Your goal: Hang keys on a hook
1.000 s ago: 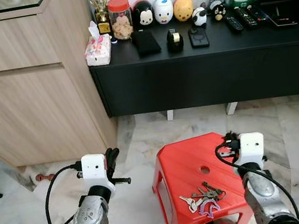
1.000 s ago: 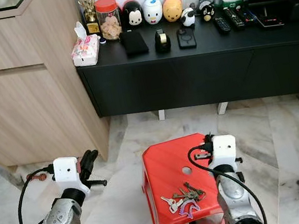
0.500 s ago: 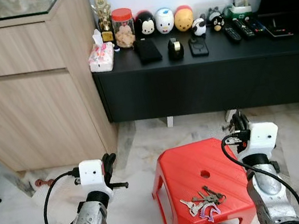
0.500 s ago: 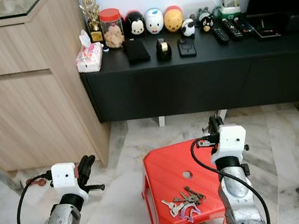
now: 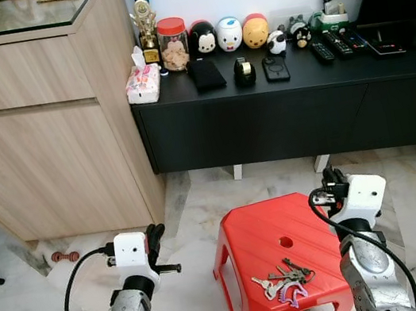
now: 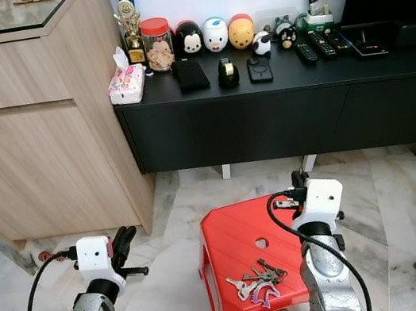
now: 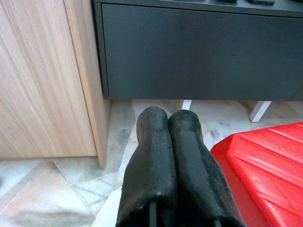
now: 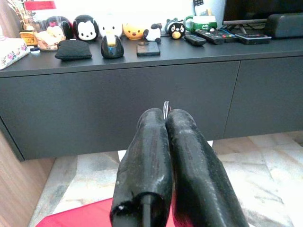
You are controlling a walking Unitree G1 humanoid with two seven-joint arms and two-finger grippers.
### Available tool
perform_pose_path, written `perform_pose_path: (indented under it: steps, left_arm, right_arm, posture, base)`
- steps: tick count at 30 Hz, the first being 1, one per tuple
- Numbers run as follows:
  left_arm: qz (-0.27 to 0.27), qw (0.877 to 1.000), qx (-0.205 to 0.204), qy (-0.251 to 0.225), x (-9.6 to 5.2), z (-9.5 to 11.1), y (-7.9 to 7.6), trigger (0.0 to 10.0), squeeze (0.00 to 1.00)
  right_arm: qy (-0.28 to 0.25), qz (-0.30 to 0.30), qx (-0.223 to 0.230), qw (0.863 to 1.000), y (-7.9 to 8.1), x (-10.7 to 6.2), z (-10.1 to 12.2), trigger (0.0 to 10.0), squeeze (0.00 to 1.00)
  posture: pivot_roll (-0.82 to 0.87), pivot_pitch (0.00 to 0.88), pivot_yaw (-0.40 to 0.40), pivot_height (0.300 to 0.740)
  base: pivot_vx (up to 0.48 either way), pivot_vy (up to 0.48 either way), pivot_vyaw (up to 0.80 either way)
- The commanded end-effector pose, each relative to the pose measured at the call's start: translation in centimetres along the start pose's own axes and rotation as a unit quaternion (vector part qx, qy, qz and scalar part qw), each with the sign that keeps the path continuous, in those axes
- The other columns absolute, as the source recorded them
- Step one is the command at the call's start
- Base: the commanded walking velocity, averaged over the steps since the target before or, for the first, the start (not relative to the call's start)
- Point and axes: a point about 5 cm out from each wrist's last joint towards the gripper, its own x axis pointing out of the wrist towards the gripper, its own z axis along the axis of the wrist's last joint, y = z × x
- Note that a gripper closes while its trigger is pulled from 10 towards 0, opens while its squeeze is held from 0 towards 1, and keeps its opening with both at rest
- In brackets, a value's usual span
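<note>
Both tools pressed together, right tool [image 6: 299,180] raised since earlier, keys [image 5: 284,278] unmoved on stool [image 5: 256,233]

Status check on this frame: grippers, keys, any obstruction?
Left gripper shut, empty, beside the stool. Right gripper shut on a thin metal object, above the red stool's far edge. Keys lying on stool, ungrasped. Nothing on or against them.

Keys [image 5: 285,279] lie on red stool [image 5: 247,233], near its front edge. Left gripper [image 5: 155,239] hovers over floor, left of stool; right gripper [image 5: 330,180] sits at stool's back-right corner. Black cabinet [image 5: 297,111] behind w/ toys.
</note>
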Motion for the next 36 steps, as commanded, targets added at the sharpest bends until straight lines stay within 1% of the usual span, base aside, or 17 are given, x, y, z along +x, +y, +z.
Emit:
perform_pose_path:
  steps: [1, 6, 11, 14, 26, 30, 36]
  left_arm:
    - [-0.005, 1.000, 0.004, 0.004, -0.02, -0.21, -0.16, 10.0, 0.00]
    - [-0.007, 1.000, 0.005, 0.004, -0.01, -0.28, -0.18, 10.0, 0.00]
    - [-0.009, 1.000, 0.006, 0.003, 0.02, -0.28, -0.23, 10.0, 0.00]
    - [-0.012, 1.000, 0.006, 0.003, 0.01, -0.27, -0.28, 10.0, 0.00]
    - [-0.015, 1.000, 0.008, 0.003, 0.01, -0.19, -0.31, 10.0, 0.00]
    - [-0.013, 1.000, 0.006, 0.005, -0.08, -0.31, -0.36, 10.0, 0.00]
    - [-0.012, 1.000, 0.007, 0.006, -0.14, -0.30, -0.25, 10.0, 0.00]
  right_arm:
    - [-0.010, -0.002, 0.004, 1.000, 0.01, 0.33, 0.72, 10.0, 0.00]
    - [-0.003, 0.002, 0.004, 1.000, 0.14, 0.33, 0.57, 10.0, 0.00]
    - [0.000, 0.001, 0.003, 1.000, 0.04, 0.43, 0.56, 10.0, 0.00]
    - [0.006, 0.003, -0.005, 1.000, 0.07, 0.55, 0.51, 10.0, 0.00]
    - [0.004, -0.002, 0.000, 1.000, -0.13, 0.73, 0.69, 10.0, 0.00]
    - [0.005, -0.007, -0.003, 1.000, -0.52, 0.81, 0.79, 10.0, 0.00]
    - [0.008, -0.008, -0.002, 1.000, -0.41, 0.78, 0.69, 10.0, 0.00]
  posture:
    - [0.15, 0.000, -0.051, 0.632]
    - [0.15, 0.000, -0.051, 0.632]
    - [0.15, 0.000, -0.050, 0.632]
    - [0.15, 0.000, -0.049, 0.632]
    - [0.15, 0.000, -0.050, 0.632]
    - [0.14, 0.000, -0.048, 0.632]
    - [0.15, 0.001, -0.048, 0.632]
  base:
    - [0.000, 0.000, 0.00]
    - [0.000, 0.000, 0.00]
    - [-0.244, 0.000, 0.00]
    - [-0.255, 0.000, 0.00]
    - [-0.304, 0.000, 0.00]
    - [-0.310, 0.000, 0.00]
    - [-0.304, 0.000, 0.00]
